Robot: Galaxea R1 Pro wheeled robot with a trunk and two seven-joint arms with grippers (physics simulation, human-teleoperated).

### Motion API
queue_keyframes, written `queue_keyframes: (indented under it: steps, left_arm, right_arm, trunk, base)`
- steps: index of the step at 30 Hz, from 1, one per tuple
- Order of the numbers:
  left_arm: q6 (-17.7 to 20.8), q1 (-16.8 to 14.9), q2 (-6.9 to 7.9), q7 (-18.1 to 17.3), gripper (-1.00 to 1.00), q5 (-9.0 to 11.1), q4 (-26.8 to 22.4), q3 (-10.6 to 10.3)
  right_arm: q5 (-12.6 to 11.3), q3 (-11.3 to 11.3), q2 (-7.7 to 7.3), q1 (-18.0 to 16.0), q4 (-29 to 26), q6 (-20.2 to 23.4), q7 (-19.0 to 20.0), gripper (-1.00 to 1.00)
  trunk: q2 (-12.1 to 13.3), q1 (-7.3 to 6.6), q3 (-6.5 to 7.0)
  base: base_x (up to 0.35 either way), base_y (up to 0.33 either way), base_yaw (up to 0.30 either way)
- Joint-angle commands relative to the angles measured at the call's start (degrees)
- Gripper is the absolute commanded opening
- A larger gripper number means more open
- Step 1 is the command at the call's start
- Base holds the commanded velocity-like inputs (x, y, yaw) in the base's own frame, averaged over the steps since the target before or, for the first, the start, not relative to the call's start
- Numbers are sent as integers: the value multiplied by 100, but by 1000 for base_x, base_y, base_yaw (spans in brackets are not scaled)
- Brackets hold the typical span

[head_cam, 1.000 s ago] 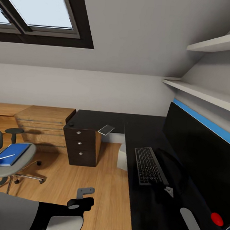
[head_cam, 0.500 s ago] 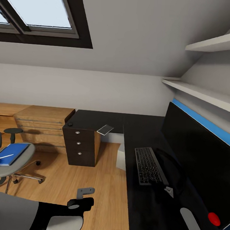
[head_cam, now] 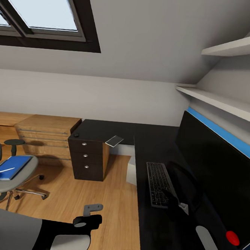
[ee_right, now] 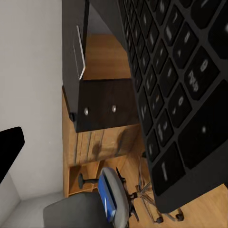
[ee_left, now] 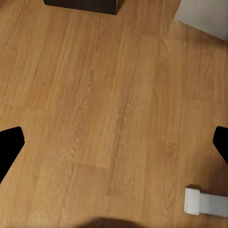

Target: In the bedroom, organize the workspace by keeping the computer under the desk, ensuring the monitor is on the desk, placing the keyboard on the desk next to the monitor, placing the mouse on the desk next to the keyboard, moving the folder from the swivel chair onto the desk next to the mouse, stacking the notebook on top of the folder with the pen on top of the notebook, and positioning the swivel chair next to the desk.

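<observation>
Monitor (head_cam: 215, 173) runs off the frame's right edge beside the keyboard (head_cam: 158, 184) on the desk (head_cam: 113, 131), folder (head_cam: 9, 166) lower left on the swivel chair (head_cam: 27, 170), floor (ee_left: 104, 109) open under my spread left pincer (ee_left: 114, 142), right pincer's state untellable.

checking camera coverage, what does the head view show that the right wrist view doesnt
The head view has the monitor, the wall shelves and the skylight. The right wrist view adds a close look at the keyboard's keys. Both share the keyboard, the black drawer unit with the grey notebook on the desk, and the swivel chair carrying the blue folder.
</observation>
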Motion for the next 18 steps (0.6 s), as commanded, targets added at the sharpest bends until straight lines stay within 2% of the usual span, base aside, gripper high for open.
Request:
queue_keyframes:
  steps: [1,9,18]
  left_arm:
    - [-28,-10,1,5,100,28,-7,-14]
    - [-28,-10,1,5,100,28,-8,-14]
    - [-28,-10,1,5,100,28,-9,-14]
  right_arm:
    - [-8,-11,1,-4,1,31,10,100]
    - [-8,-11,1,-4,1,31,10,100]
    - [-8,-11,1,-4,1,31,10,100]
  trunk:
    - [-7,1,-8]
    - [-7,1,-8]
    - [-7,1,-8]
  base:
    - [0,0,0]
    - [0,-84,0]
    - [-1,-15,0]
